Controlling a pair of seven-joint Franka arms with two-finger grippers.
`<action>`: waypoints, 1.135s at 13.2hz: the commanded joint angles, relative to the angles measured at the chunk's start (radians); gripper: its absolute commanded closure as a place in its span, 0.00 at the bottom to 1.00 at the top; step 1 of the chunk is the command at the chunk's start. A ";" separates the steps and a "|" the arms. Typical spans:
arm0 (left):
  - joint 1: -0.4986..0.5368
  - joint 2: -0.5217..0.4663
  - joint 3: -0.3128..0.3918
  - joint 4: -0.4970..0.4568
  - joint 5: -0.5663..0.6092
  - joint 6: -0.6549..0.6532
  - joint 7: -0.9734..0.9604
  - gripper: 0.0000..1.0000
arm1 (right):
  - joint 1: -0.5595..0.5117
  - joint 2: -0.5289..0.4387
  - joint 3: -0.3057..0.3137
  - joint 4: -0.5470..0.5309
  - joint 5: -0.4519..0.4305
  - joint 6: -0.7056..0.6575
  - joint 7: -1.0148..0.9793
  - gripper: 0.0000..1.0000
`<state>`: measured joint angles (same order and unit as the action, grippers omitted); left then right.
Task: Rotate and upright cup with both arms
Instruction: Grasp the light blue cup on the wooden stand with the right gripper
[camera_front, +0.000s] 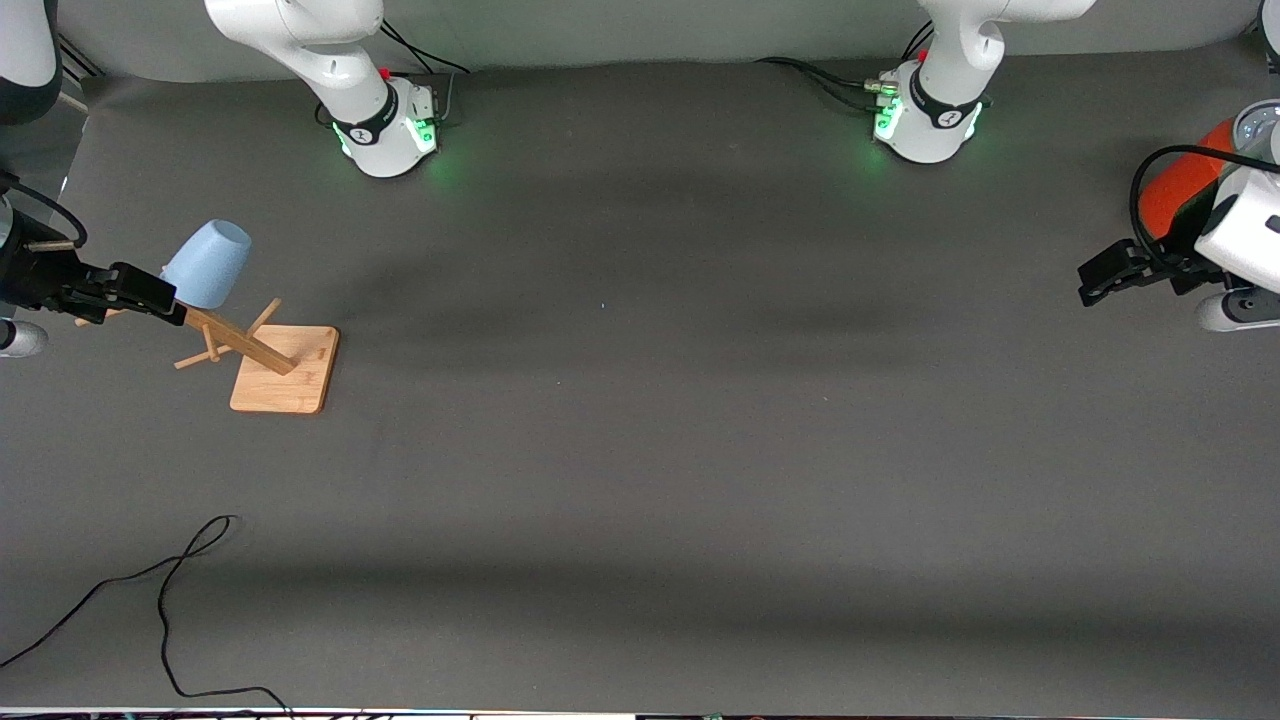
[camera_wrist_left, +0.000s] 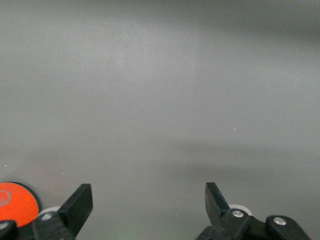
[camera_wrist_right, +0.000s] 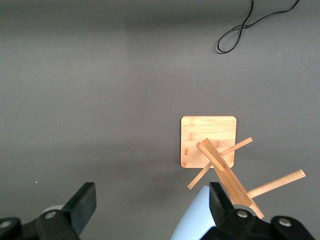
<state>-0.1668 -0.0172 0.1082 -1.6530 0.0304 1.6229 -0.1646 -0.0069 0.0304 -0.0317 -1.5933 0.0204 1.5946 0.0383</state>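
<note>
Right hand (camera_front: 165, 297) wide open, empty, hovering beside the cup (camera_front: 208, 263), which hangs rim-down on a wooden rack (camera_front: 262, 350) peg, ready for grasping. Left hand (camera_front: 1090, 278) wide open, waiting near orange cylinder (camera_front: 1180, 185).

Right gripper (camera_front: 165, 300) hovers at the right arm's end of the surface, fingers spread; left gripper (camera_front: 1090, 285) hovers at the left arm's end, fingers likewise spread
</note>
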 joint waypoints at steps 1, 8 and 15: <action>0.000 0.010 0.001 0.025 0.013 -0.021 0.010 0.00 | -0.004 -0.004 0.003 0.010 -0.011 -0.010 -0.014 0.00; 0.001 0.010 0.001 0.024 0.013 -0.023 0.011 0.00 | -0.004 -0.055 -0.013 -0.048 -0.011 -0.002 -0.023 0.00; 0.001 0.010 0.001 0.024 0.011 -0.023 0.016 0.00 | -0.001 -0.322 -0.115 -0.364 -0.022 0.027 -0.009 0.00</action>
<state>-0.1667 -0.0148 0.1084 -1.6524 0.0306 1.6218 -0.1643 -0.0100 -0.2066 -0.1302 -1.8545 0.0155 1.5942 0.0288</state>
